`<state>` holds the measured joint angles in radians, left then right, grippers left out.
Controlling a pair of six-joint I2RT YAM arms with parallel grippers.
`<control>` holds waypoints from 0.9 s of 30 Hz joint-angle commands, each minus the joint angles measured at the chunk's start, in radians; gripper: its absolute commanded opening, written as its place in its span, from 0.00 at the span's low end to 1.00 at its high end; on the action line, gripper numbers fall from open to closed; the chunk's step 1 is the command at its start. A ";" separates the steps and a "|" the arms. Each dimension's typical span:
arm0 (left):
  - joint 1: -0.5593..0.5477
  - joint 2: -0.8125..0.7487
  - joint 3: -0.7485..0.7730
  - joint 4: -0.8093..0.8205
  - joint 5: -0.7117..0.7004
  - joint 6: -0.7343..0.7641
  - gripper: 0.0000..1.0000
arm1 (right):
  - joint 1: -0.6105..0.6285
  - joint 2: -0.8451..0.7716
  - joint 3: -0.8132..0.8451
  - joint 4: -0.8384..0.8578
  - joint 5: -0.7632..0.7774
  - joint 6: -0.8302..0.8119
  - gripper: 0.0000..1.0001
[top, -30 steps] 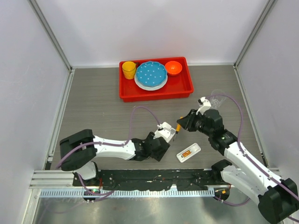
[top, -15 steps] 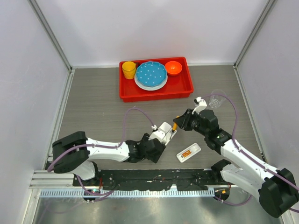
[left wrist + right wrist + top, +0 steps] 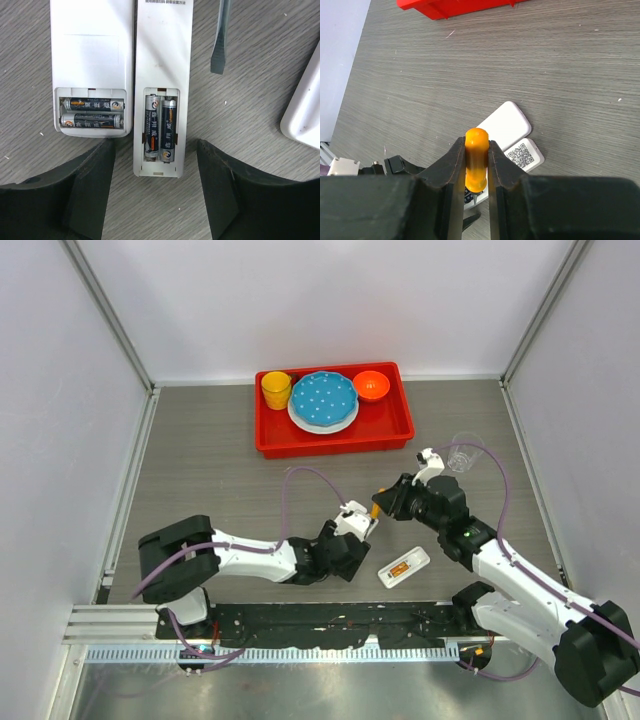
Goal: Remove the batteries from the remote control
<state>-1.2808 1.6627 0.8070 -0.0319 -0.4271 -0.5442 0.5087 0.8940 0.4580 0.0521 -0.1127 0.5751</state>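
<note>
1. Two white remotes are laid side by side and touching on the grey worktop (image 3: 220, 470), backs up, with both battery bays uncovered: a wider remote (image 3: 92, 50) and a narrower remote (image 3: 162, 50).
2. One pair of batteries (image 3: 92, 112) is seated crosswise in the wider remote's bay; a second pair (image 3: 161, 129) is seated lengthwise in the narrower remote's bay.
3. The left hand (image 3: 155, 145) is spread open over the near ends of the remotes, with nothing gripped. Its fingers (image 3: 90, 195) are set to either side of the narrower remote's end.
4. The right hand (image 3: 476, 150) is clamped on the orange handle of a screwdriver (image 3: 476, 170), whose dark blade is seen just beside the narrower remote.
5. A separate white piece (image 3: 403, 567), with something orange in it, is lying nearer the arm bases.
6. At the far side, a red tray (image 3: 335, 448) is loaded with a yellow cup (image 3: 276, 390), a blue plate (image 3: 323, 398) and an orange bowl (image 3: 371, 385). A clear glass (image 3: 463, 453) is placed to its right.
</note>
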 commanded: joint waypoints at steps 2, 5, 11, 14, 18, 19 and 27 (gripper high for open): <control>-0.005 -0.013 -0.054 0.007 -0.008 -0.039 0.66 | 0.004 -0.007 0.001 0.045 0.015 0.002 0.02; 0.014 -0.040 -0.101 0.021 -0.009 -0.051 0.63 | 0.002 0.013 -0.001 0.061 0.008 0.000 0.01; 0.040 -0.087 -0.150 0.058 0.033 -0.066 0.64 | 0.004 0.042 0.004 0.080 -0.007 -0.003 0.02; 0.052 -0.080 -0.150 0.058 0.028 -0.072 0.67 | 0.008 0.052 0.007 0.094 -0.005 -0.009 0.01; 0.058 -0.058 -0.131 0.049 0.030 -0.074 0.68 | 0.016 0.072 0.008 0.112 -0.005 -0.009 0.01; 0.058 -0.057 -0.129 0.050 0.031 -0.076 0.68 | 0.019 0.075 0.007 0.123 0.004 -0.006 0.01; 0.080 -0.093 -0.178 0.084 0.064 -0.071 0.68 | 0.047 0.112 -0.005 0.169 0.038 0.009 0.01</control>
<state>-1.2224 1.5749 0.6800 0.0875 -0.4049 -0.5953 0.5415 0.9958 0.4541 0.1299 -0.1047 0.5770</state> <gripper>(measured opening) 0.682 0.236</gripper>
